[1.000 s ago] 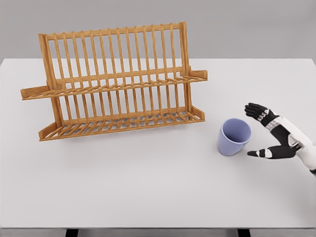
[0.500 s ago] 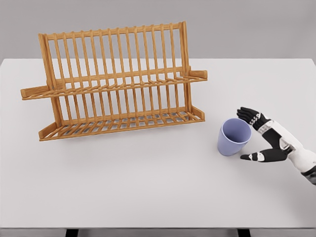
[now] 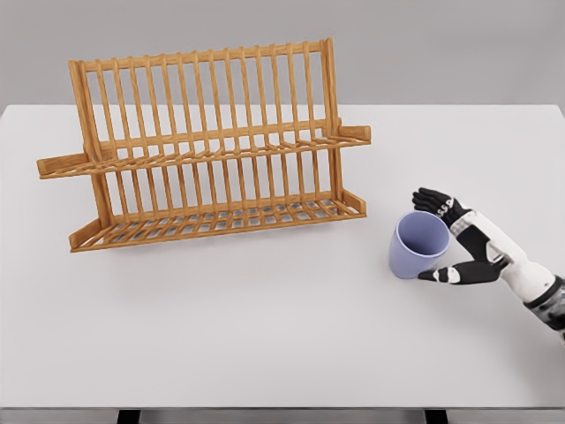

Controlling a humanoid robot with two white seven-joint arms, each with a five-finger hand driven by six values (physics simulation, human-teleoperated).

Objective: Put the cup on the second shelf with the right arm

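Observation:
A pale blue cup stands on the white table, tilted slightly with its mouth toward me. My right hand comes in from the lower right, fingers spread around the cup's right side, thumb low near its base and fingers by the far rim. The hand is open and at or very near the cup wall; I cannot tell whether it touches. A wooden two-tier dish rack stands to the left at the back, its upper shelf and lower shelf bare. The left arm is out of view.
The table's front edge runs along the bottom of the view. A gap of bare tabletop lies between the rack's right end and the cup.
My right hand has moved left toward the cup, from a hand's width away to flanking its right side. The cup and the rack have not moved.

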